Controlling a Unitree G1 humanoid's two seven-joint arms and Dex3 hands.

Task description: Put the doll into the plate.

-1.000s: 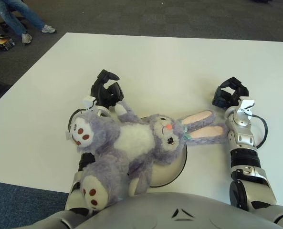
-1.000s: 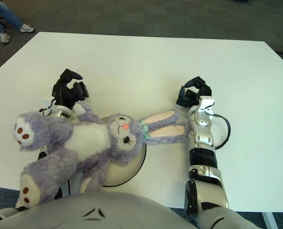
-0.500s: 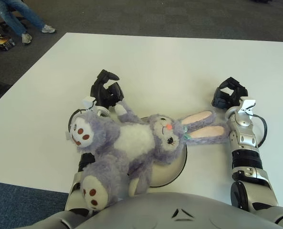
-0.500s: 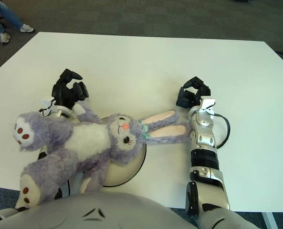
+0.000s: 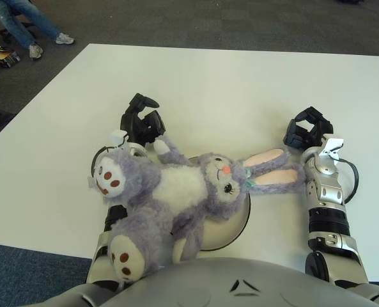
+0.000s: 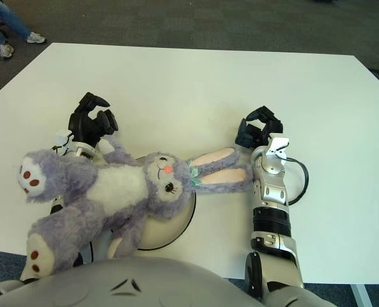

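The fluffy lilac-and-white plush bunny doll (image 5: pixel 176 195) sprawls on its back across the round cream plate with a dark rim (image 5: pixel 237 233). Head and shoulders sit over the plate, but the two legs run off its left edge towards the robot's own body, and the long pink-lined ears reach off the plate's right side across the white table (image 5: pixel 240 89). So it's only partly in. The doll's long axis runs slantwise, feet to the near left of the plate, ears to the right.

The black three-fingered left hand (image 5: pixel 141 121) shows just beyond the plate's far-left side, right by the doll's raised paw; fingers loosely curled, nothing in them as far as I can see. The black right hand (image 5: pixel 307 128) shows right of the plate, just beyond the ear tips, likewise curled and holding nothing.

My read: the legs need gathering in, and they lie on the left hand's side, so that arm is nearer for the job.
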